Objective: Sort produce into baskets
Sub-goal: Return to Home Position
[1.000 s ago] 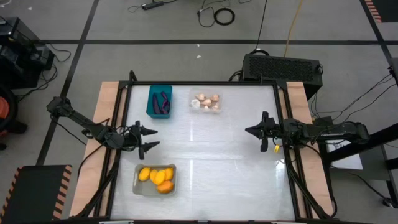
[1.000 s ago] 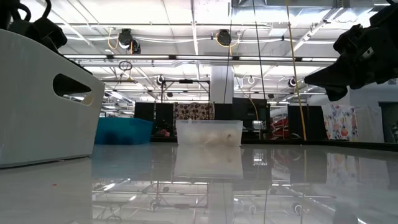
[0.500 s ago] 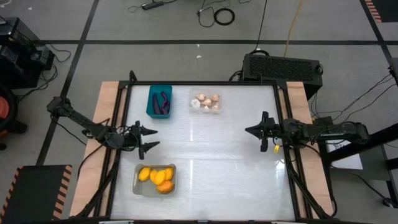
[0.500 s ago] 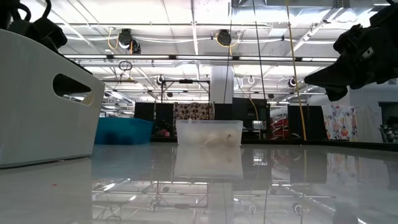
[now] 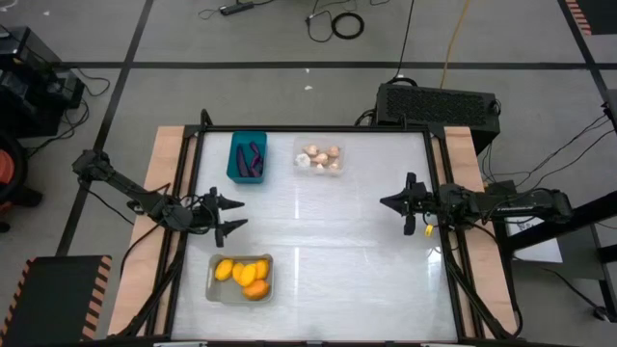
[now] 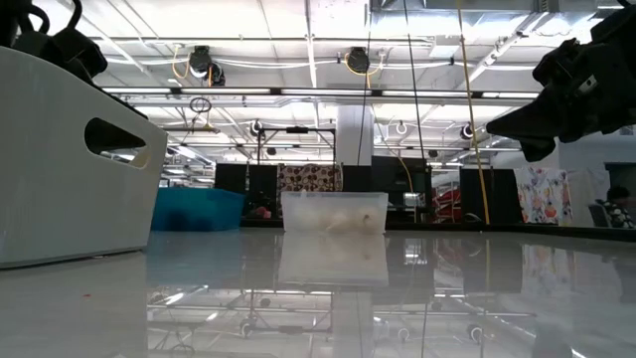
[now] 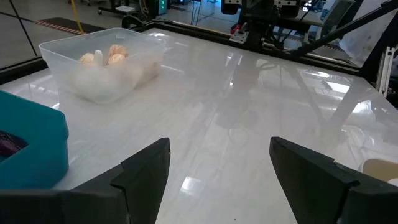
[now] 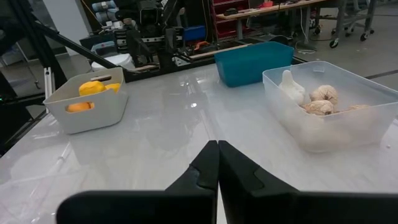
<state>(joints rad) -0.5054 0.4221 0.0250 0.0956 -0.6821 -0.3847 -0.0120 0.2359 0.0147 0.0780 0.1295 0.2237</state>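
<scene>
The yellow-orange ovals (image 5: 243,273) lie in the pale grey basket (image 5: 214,284) at the near left. The purple eggplant pieces (image 5: 253,158) lie in the teal basket (image 5: 233,164) at the far left. The garlic bulbs (image 5: 319,157) lie in the clear basket (image 5: 319,171) next to it. My left gripper (image 5: 234,213) is open and empty above the table's left side, between the teal and grey baskets. My right gripper (image 5: 386,202) is shut and empty above the table's right side.
The white table top (image 5: 328,241) is bare between the two grippers. A black box (image 5: 437,102) stands beyond the far right corner. Wooden rails (image 5: 164,193) run along the left and right edges.
</scene>
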